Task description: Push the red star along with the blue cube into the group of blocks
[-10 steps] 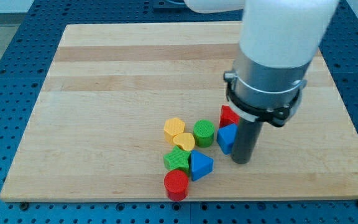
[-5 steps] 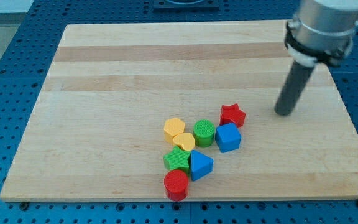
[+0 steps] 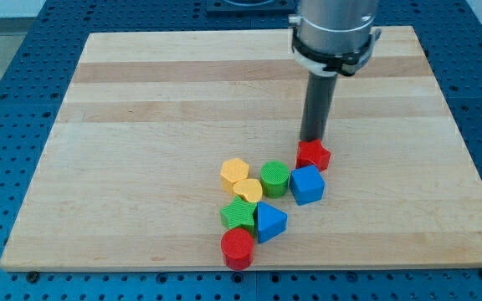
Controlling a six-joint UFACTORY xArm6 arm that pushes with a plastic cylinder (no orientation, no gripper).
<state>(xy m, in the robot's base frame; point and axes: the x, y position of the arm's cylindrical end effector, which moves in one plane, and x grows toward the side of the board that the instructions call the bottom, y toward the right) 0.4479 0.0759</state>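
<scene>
- No hand on this rig to be spread or pinching, just the dark rod, and my tip (image 3: 311, 139) sits right at the far edge of the red star (image 3: 313, 155). It looks like it's touching, but can't say for sure.
- The red star is a small bright red piece with stubby points, lying flat on the desk (image 3: 141, 100), a bit right of centre.
- The blue cube (image 3: 307, 185) is just near-side of the star, touching it or close to it. It's a chunky blue block turned slightly, so one corner points toward the near edge.
- Left of the cube is a green cylinder (image 3: 274, 179), right up against it.
- Further left, an orange-yellow hexagon-ish block (image 3: 233, 172) and a yellow heart (image 3: 248, 190) are huddled together.
- Nearer the front edge: a green star (image 3: 238, 215), a blue triangle-like block (image 3: 270, 221) right beside it, and a red cylinder (image 3: 238, 247) at the very front of the bunch.
- The whole cluster sits in the near half of the wooden desk.
</scene>
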